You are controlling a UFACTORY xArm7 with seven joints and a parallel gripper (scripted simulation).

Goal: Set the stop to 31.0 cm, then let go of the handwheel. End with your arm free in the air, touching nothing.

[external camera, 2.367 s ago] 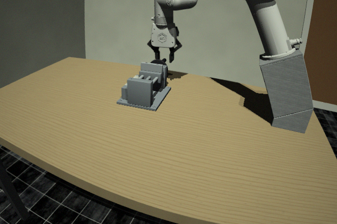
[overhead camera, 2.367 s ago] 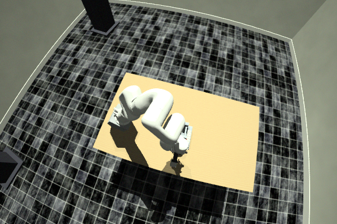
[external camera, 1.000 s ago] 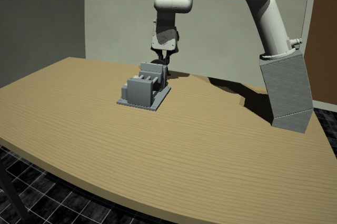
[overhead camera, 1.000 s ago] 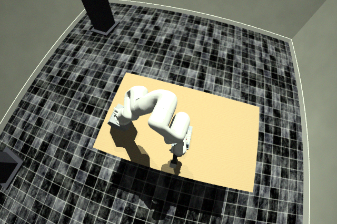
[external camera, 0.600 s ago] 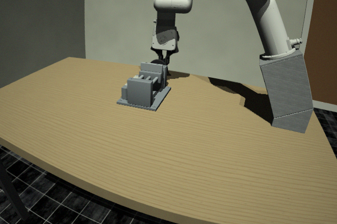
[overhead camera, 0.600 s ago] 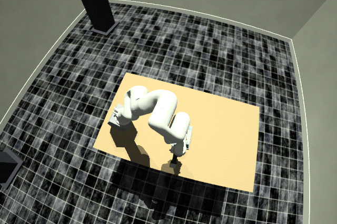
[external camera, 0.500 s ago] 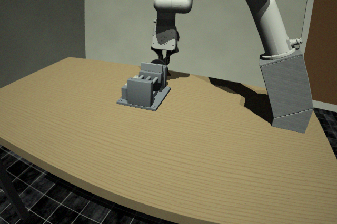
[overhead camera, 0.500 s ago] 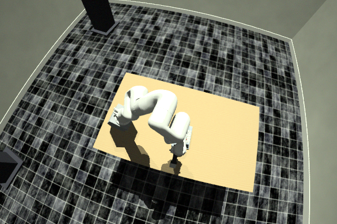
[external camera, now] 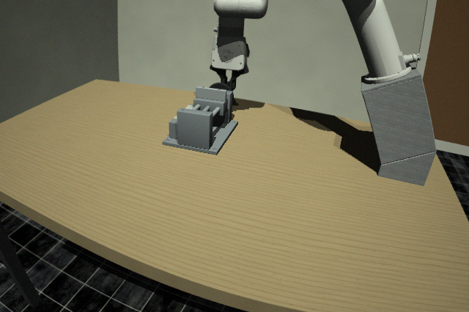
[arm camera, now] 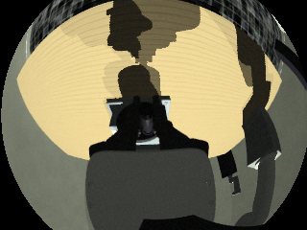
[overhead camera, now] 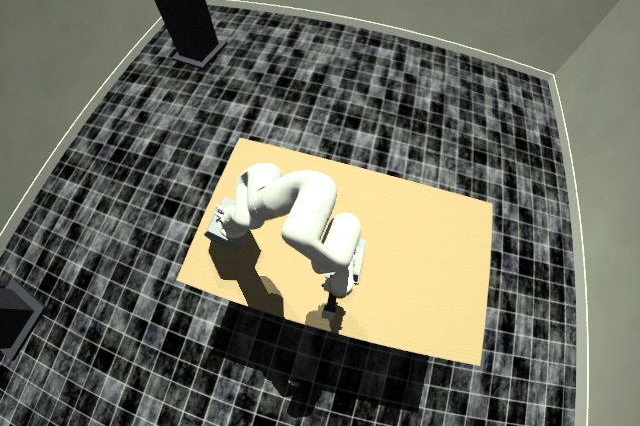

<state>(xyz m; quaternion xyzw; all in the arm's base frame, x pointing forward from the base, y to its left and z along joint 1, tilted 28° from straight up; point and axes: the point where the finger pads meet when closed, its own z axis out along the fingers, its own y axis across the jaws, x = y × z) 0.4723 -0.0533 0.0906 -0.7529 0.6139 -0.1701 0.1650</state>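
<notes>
A grey stop fixture [external camera: 202,123] with a base plate, rails and a sliding block stands on the wooden table. Its dark handwheel [external camera: 218,86] sits at the far end, mostly hidden behind the end plate. My gripper [external camera: 228,83] comes down from above and is shut on the handwheel. In the wrist view the dark fingers close around the wheel, with the fixture just beyond them. In the overhead view the arm hides most of the fixture [overhead camera: 356,256]. No scale reading is visible.
The arm's grey base pedestal [external camera: 399,127] stands at the table's right rear corner. A black pillar [overhead camera: 180,8] stands on the tiled floor far from the table. The gripper's shadow falls near the table's edge [overhead camera: 330,315].
</notes>
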